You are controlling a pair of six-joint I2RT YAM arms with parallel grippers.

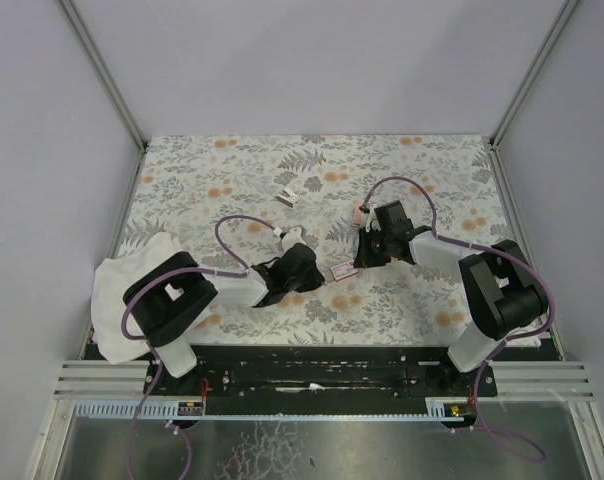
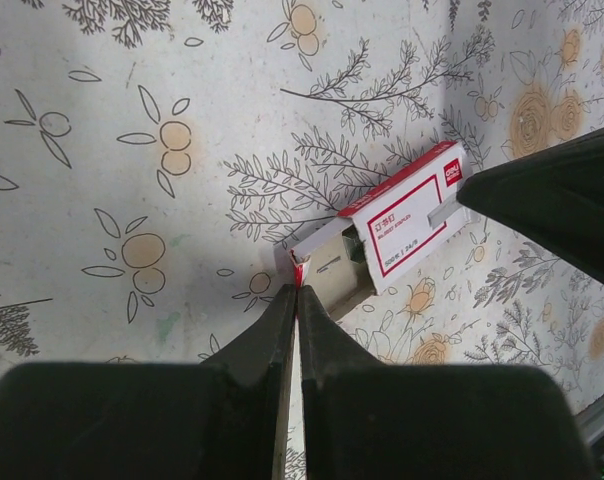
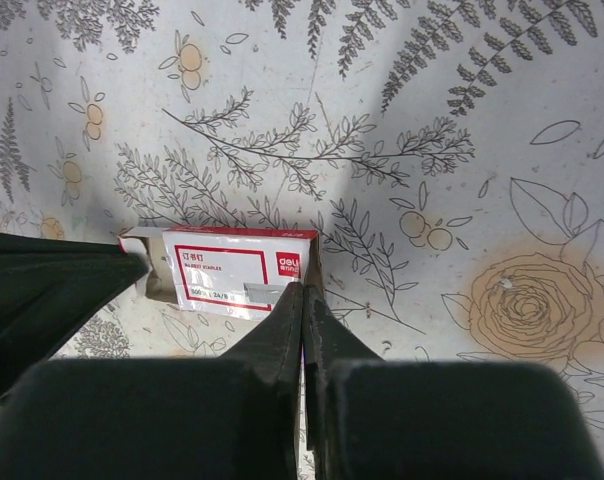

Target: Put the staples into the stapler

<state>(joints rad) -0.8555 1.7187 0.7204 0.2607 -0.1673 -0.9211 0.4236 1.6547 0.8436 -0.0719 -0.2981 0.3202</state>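
Cardboard, red with a pale label: that is the staple box [image 2: 407, 225], lying flat on the desk [image 1: 232, 170] between the two hands, near the desk's middle. Its tan tray [image 2: 334, 272] sticks partway out of the end that faces the left arm. The left hand [image 2: 296, 292] has its fingers pressed together, and their tips sit right at the tray's outer edge, touching it. I cannot tell whether they have actually caught the flap. The right hand [image 3: 304, 292] comes in from the opposite end, its fingers likewise pressed together, with the tips against the box's corner. A thin grey sliver [image 3: 262, 292] lies across the label up to those tips, but whether it is pinched I cannot say.

The desk is covered in a pale sheet printed with grey ferns and faded orange flowers. A crumpled white cloth [image 1: 117, 295] sits at the left edge beside the left arm's base. A small pale object [image 1: 287, 196] lies farther back, well apart from the box. Plain lilac-grey walls [image 1: 312, 60] close the space in on three sides, with metal rails [image 1: 102, 70] running up the corners.
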